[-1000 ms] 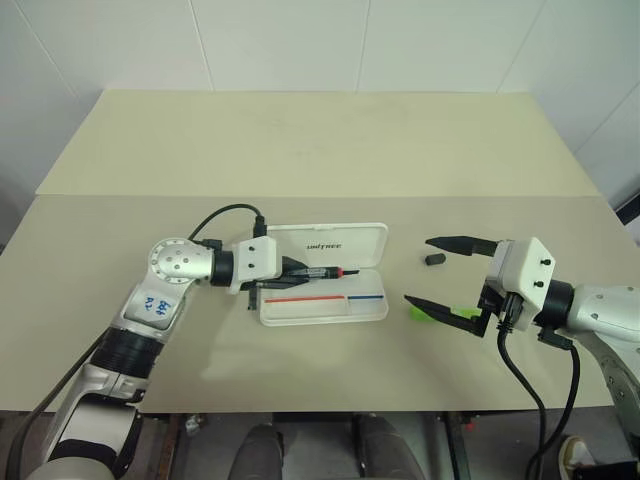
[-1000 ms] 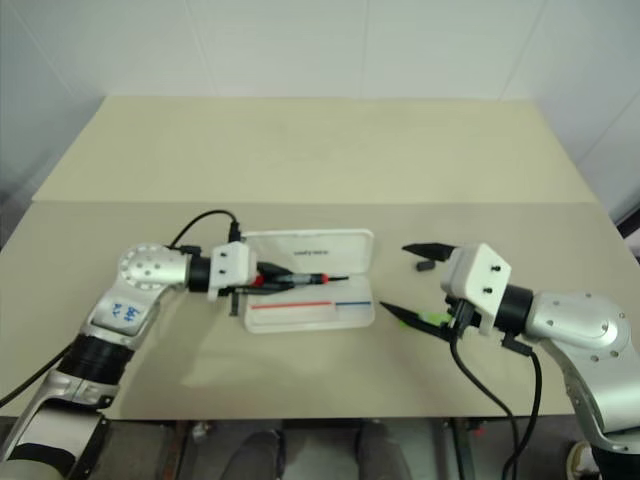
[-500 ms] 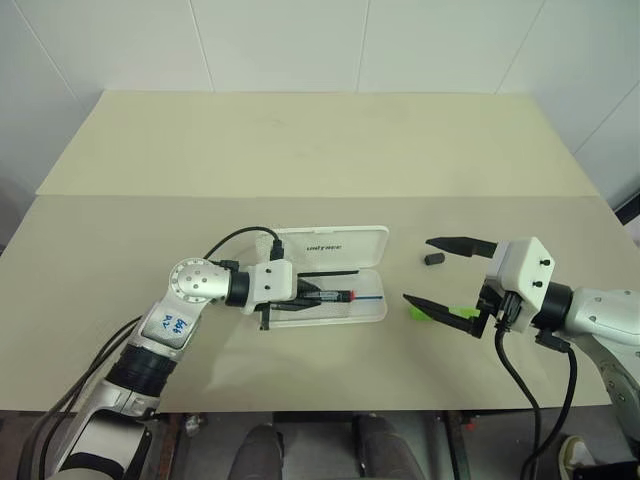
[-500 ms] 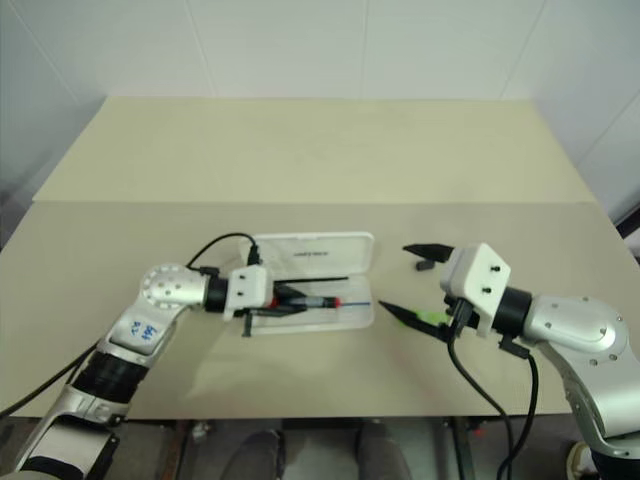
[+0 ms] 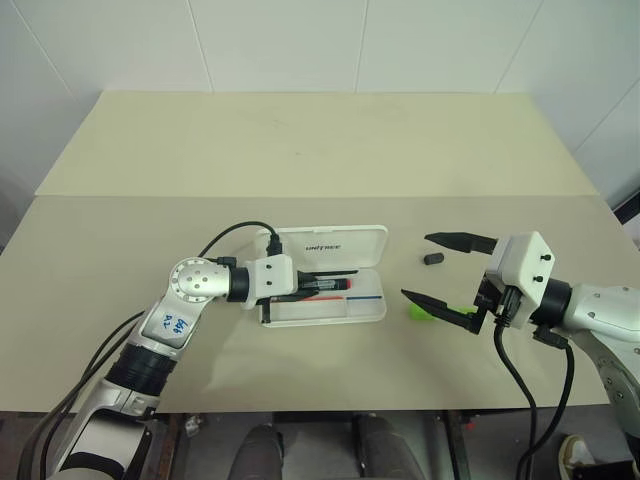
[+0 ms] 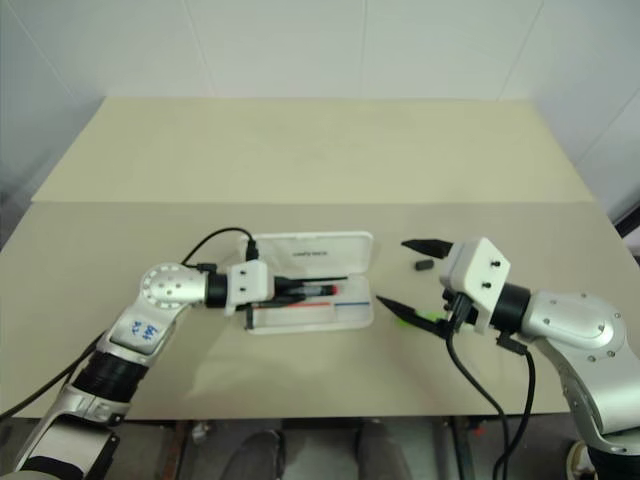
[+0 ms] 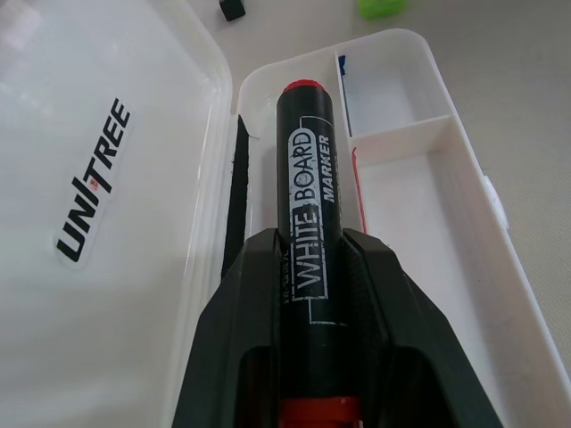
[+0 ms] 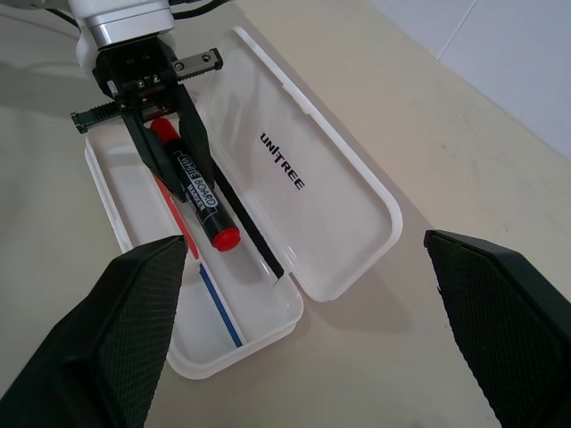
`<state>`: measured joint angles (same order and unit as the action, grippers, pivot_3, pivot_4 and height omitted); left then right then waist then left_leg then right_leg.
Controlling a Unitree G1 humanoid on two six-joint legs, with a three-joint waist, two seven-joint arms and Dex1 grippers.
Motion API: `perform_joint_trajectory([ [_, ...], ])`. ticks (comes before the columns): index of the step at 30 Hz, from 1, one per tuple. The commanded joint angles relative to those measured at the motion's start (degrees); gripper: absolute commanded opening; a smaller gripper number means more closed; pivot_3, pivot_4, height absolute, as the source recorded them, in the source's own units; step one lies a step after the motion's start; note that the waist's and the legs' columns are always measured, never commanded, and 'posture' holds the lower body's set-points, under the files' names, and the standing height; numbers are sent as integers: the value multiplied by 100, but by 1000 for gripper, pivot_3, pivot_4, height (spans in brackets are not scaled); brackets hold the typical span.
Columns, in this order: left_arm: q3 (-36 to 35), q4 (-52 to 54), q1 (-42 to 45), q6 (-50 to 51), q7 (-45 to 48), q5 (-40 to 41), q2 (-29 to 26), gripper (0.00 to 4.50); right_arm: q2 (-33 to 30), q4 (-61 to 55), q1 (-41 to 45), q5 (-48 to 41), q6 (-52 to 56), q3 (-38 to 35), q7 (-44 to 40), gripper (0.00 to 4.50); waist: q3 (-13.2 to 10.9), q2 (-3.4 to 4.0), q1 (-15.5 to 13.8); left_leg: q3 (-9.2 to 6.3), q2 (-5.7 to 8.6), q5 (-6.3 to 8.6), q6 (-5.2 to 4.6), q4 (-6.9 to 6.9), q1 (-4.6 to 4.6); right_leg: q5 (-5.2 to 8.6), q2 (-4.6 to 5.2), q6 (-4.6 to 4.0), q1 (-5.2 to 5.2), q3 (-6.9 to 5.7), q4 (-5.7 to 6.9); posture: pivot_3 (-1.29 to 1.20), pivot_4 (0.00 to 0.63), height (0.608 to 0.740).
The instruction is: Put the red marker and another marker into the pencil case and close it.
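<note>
Holding the red marker [image 7: 303, 214] over the open pencil case [image 5: 372, 312], the left claw [image 5: 312, 286] pinches the barrel between its black fingers.

Marker lies lengthwise above the case's tray, near the hinge, red cap pointing away from the claw, lid laid back flat on the tabletop [image 5: 300, 150]. Right claw [image 5: 440, 270] hovers just beside the case's right end, jaws spread wide and holding nothing; the lime-green marker [image 5: 419, 310] lies on the tabletop beneath its lower finger, a small black stub [image 5: 433, 260] near its upper one.
</note>
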<state>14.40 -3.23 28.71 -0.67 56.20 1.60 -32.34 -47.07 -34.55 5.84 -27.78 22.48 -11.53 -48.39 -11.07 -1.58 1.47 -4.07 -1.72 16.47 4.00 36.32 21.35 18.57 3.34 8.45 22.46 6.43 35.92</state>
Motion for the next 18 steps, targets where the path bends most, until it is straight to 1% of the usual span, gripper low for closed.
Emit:
perform_joint_trajectory([
  [1, -59, 69, 104, -38, -1, -12, -17, 1651, 29, -159, 50, -69, -46, -50, 44, 4500, 0, 0, -1, 0, 0, 0, 0, 0, 0, 0, 0, 0, 0, 0, 0, 0, 150, 740],
  [9, -11, 176, 138, 54, 90, 49, 18, 4397, 71, -132, 58, -48, -60, -23, 59, 4500, 0, 0, 0, 0, 0, 0, 0, 0, 0, 0, 0, 0, 0, 0, 0, 0, 150, 740],
  [18, -63, 387, 68, 260, 245, 239, 14, 4457, 132, -17, 131, 23, -125, 84, 54, 4500, 0, 0, 1, 0, 0, 0, 0, 0, 0, 0, 0, 0, 0, 0, 0, 0, 150, 740],
])
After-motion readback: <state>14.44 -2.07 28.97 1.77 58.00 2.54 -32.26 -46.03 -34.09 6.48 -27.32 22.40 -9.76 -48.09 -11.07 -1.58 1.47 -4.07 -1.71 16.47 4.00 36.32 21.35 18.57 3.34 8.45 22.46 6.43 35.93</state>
